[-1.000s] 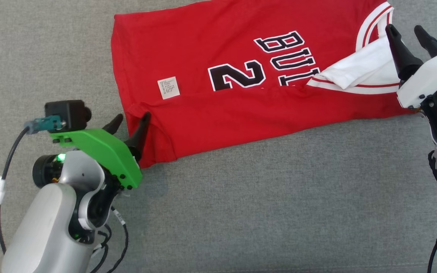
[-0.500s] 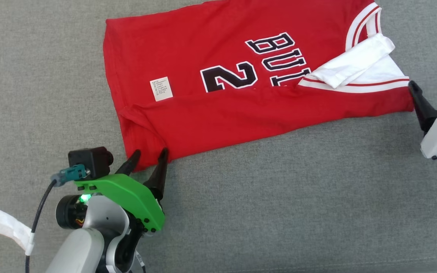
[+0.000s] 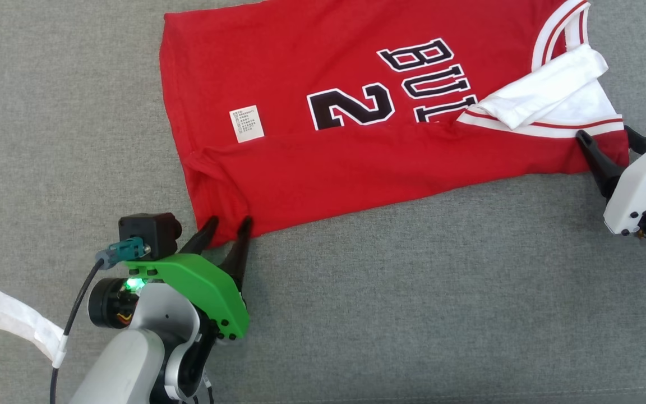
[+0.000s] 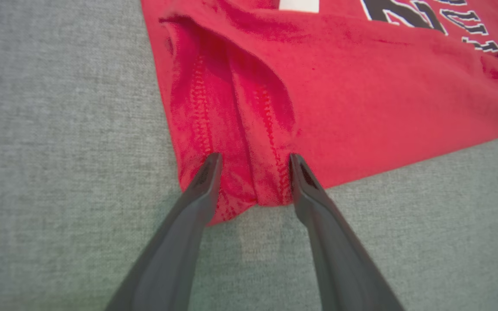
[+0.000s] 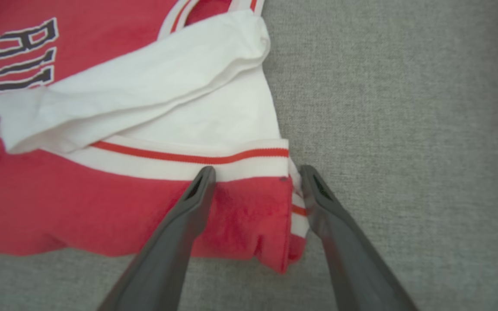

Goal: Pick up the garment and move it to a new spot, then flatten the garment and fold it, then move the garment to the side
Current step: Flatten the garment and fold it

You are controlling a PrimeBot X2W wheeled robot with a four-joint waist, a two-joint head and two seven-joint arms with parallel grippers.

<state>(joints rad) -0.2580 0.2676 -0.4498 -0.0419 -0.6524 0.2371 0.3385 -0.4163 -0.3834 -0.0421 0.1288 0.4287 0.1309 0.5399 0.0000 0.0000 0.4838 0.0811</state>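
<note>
Lying spread on the grey woven surface (image 3: 413,308), the red jersey (image 3: 356,168) occupies the far centre. The left end effector (image 3: 229,221) is released, fingers straddling the near hem corner. The right end effector (image 3: 606,133) is released, fingers straddling the shoulder corner.

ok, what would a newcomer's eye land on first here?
The red jersey with a black 2 lies spread on the grey cloth surface. The left claw straddles its near hem corner and the right claw its shoulder corner, both open. A white flap lies folded over by the right claw.
</note>
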